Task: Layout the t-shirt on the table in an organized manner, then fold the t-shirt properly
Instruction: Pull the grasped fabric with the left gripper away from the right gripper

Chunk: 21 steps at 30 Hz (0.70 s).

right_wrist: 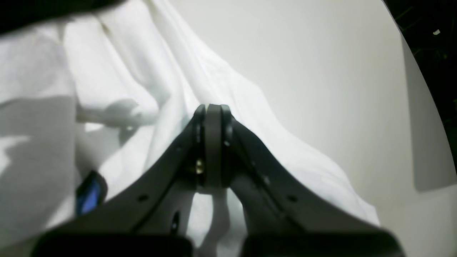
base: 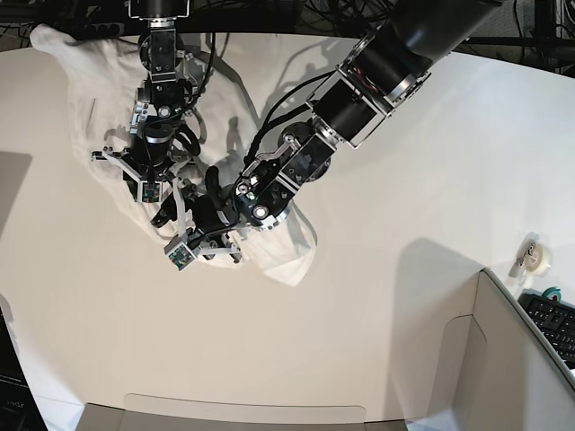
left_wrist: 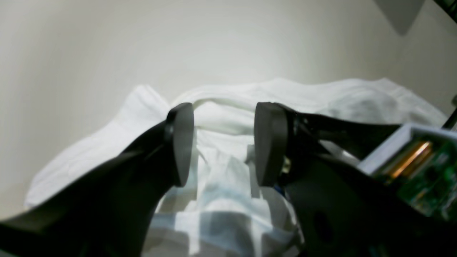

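Observation:
The white t-shirt [base: 85, 85] lies crumpled on the white table [base: 422, 189], stretching from the far left corner toward the middle. No print shows. In the left wrist view my left gripper [left_wrist: 225, 142] stands open low over the t-shirt [left_wrist: 221, 117], with a rumpled fold of cloth showing between its black fingers [left_wrist: 180, 142]. My right gripper [right_wrist: 213, 142] is shut, its tip resting against a ridge of the t-shirt [right_wrist: 150, 71]; whether cloth is pinched between the pads does not show. In the base view the left gripper [base: 216, 244] and right gripper [base: 166, 214] sit close together over the shirt's near part.
A tape roll [base: 536, 256] and a keyboard [base: 552, 319] lie at the right edge. A grey-white box panel [base: 503, 359] stands at the near right. Cables hang at the back. The table's curved edge [right_wrist: 410, 71] meets darkness.

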Available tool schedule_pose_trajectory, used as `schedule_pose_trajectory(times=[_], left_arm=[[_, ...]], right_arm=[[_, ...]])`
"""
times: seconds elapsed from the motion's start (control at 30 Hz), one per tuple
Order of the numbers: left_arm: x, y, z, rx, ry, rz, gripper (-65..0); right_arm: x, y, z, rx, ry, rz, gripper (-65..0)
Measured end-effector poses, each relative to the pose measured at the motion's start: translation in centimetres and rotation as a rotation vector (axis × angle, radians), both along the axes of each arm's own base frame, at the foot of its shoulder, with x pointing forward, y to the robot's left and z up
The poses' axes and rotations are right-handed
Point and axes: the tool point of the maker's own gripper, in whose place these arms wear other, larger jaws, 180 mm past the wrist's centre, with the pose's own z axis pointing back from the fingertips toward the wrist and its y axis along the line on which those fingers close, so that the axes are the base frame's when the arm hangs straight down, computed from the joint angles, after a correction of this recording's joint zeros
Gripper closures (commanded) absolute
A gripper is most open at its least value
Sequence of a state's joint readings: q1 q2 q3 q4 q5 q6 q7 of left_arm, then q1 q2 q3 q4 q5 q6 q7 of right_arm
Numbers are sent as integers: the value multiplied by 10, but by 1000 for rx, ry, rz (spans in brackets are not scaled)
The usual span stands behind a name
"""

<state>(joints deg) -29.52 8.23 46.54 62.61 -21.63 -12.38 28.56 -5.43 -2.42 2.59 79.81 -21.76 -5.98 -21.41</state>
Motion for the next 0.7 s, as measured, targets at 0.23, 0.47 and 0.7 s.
schedule_pose_trajectory(times=[0.23, 0.47, 0.7], left_arm=[[-2, 8, -10, 24, 6, -2, -272], [3, 29, -22, 63, 11, 26, -272], [-8, 31, -36, 66, 42, 22, -262]], right_arm=[[0, 0, 0, 0, 0, 3, 0], [0, 0, 0, -2, 1, 7, 0], [0, 0, 0, -2, 1, 7, 0]])
